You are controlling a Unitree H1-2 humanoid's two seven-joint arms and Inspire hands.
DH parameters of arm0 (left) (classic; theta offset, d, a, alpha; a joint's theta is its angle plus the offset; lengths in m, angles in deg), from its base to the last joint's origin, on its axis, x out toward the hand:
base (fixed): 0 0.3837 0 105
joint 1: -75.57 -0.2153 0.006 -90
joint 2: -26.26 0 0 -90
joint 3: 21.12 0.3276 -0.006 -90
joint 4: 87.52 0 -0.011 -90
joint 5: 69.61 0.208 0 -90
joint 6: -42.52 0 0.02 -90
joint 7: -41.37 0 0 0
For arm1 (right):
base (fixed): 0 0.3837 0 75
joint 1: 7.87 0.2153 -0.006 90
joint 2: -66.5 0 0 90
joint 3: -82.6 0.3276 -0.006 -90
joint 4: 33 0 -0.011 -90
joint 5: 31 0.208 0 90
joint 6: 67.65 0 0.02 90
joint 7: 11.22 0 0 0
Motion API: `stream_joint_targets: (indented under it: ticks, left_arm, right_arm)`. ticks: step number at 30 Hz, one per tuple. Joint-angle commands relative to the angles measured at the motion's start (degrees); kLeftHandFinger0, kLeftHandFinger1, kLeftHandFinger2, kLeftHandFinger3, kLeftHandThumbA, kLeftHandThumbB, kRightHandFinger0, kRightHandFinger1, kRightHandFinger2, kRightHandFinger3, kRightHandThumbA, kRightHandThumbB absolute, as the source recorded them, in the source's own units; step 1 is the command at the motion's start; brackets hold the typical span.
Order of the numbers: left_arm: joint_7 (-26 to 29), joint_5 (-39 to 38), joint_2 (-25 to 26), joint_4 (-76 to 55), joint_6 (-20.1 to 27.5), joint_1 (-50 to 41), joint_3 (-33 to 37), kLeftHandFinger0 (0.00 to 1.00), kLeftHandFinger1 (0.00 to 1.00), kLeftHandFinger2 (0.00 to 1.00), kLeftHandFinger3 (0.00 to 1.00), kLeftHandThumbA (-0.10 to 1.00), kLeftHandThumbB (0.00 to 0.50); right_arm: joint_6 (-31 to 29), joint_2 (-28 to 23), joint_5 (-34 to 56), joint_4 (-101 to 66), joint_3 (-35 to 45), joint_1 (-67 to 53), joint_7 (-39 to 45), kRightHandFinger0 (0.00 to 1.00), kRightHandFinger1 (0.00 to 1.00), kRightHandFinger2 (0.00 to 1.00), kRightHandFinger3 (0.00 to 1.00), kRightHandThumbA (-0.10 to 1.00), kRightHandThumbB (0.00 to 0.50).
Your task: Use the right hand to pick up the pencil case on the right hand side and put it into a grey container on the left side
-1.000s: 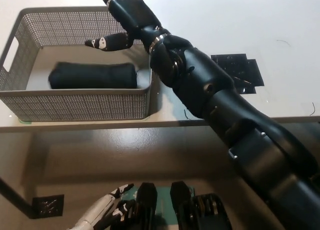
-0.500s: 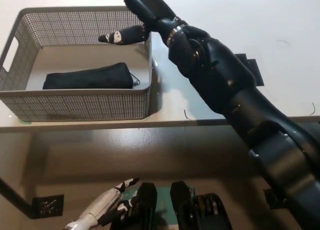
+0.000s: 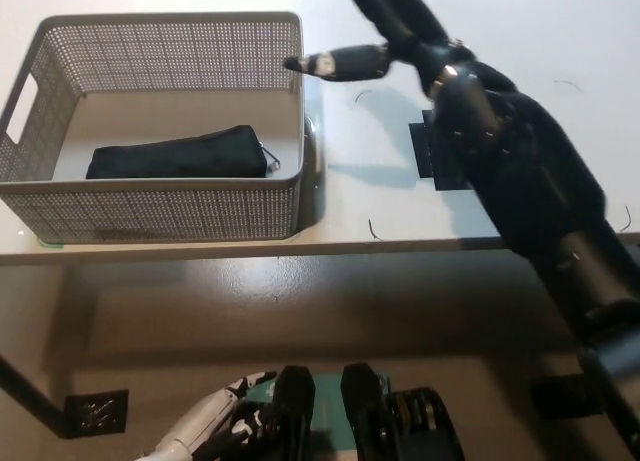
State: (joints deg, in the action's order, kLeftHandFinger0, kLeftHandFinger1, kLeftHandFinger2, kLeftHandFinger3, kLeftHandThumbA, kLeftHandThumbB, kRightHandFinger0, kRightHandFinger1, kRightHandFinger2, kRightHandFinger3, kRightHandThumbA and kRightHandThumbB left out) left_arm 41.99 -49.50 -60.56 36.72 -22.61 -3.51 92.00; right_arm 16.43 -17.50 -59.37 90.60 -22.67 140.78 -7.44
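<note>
Since the pencil case [image 3: 175, 153] lies flat on the floor of the grey container [image 3: 150, 213], along the near wall with its zipper pull toward the container's right side, the placement part of the task looks done. Case rests free; nothing touches it.

Right hand [image 3: 385, 26], black, is raised above the table [image 3: 350, 196] just right of the container's far right corner. It holds nothing: one digit juts leftward toward the rim, the others run off the top edge of the view, so the hand reads as released and spread. Its height above the rim makes sense for an arm that must clear the mesh wall without snagging it.

Forearm crosses the right half of the view and partly covers a black marker patch [image 3: 430, 149] on the tabletop.

Left hand [image 3: 215, 428], white, rests low at the bottom left, below the table edge, out of the work. Its fingers are apart.

Judgement: only clearing the right arm off the table area remains. Risk is small; the container's corner is the nearest thing to brush.
</note>
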Motion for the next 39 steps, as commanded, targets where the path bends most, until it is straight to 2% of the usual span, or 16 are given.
stream_joint_targets:
  ticks: [1, 4, 6, 9, 12, 21, 23, 31, 34, 39]
  left_arm:
    - [1.08, 0.24, 1.64, -1.11, 2.06, -0.08, -0.96, 1.0, 1.0, 1.0, 0.97, 1.0, 0.5]
    - [0.81, -0.79, 1.49, -0.87, 2.06, -0.4, -1.47, 1.0, 1.0, 1.0, 0.95, 1.0, 0.5]
    - [0.66, -0.92, 1.75, -1.06, 2.06, -0.92, -1.52, 1.0, 1.0, 1.0, 0.96, 1.0, 0.5]
    - [1.13, -1.36, 1.92, -1.26, 2.06, -1.66, -1.87, 1.0, 1.0, 1.0, 0.94, 1.0, 0.5]
    - [1.57, -1.5, 1.99, -0.96, 2.06, -1.85, -2.06, 1.0, 1.0, 1.0, 0.94, 1.0, 0.5]
    - [3.25, -1.72, 2.24, 0.52, 2.06, -1.35, -3.08, 1.0, 1.0, 0.94, 0.92, 1.0, 0.5]
    - [2.85, -2.6, 2.25, 0.75, 2.06, -1.46, -3.5, 1.0, 1.0, 0.95, 0.92, 1.0, 0.5]
    - [3.87, -5.54, 1.85, 1.6, 2.06, -2.48, -6.24, 1.0, 1.0, 0.94, 0.96, 1.0, 0.5]
    - [3.42, -9.02, 1.47, 1.94, 2.06, -3.43, -8.2, 1.0, 1.0, 0.99, 1.0, 1.0, 0.5]
    - [3.16, -11.01, 1.53, 1.15, 2.06, -5.37, -10.28, 1.0, 1.0, 1.0, 1.0, 1.0, 0.5]
  right_arm:
    - [3.43, -2.99, 6.36, -9.73, 5.2, -2.27, 2.83, 1.0, 1.0, 1.0, 1.0, 1.0, 0.454]
    - [3.98, -3.65, 6.96, -13.89, 6.68, -5.56, 3.19, 1.0, 1.0, 1.0, 1.0, 1.0, 0.465]
    - [5.24, -4.32, 8.37, -18.23, 7.71, -8.84, 4.56, 1.0, 1.0, 1.0, 1.0, 1.0, 0.432]
    - [4.82, -4.9, 10.49, -22.96, 9.1, -13.13, 4.92, 1.0, 1.0, 1.0, 1.0, 1.0, 0.438]
    - [4.74, -4.49, 13.18, -26.53, 10.75, -16.29, 5.24, 1.0, 1.0, 1.0, 1.0, 1.0, 0.47]
    - [4.21, -3.59, 17.67, -41.19, 13.16, -31.11, 4.94, 1.0, 1.0, 1.0, 1.0, 1.0, 0.471]
    - [3.39, -3.04, 19.83, -42.72, 13.84, -34.94, 4.55, 1.0, 1.0, 1.0, 1.0, 1.0, 0.486]
    - [-1.51, -2.56, 19.83, -45.11, 14.73, -47.28, 2.81, 1.0, 1.0, 1.0, 1.0, 1.0, 0.424]
    - [-4.38, -2.4, 22.26, -44.28, 15.15, -53.34, 3.05, 1.0, 1.0, 1.0, 1.0, 1.0, 0.39]
    - [-8.49, -2.21, 23.58, -40.02, 15.25, -60.23, 3.01, 1.0, 1.0, 1.0, 1.0, 1.0, 0.396]
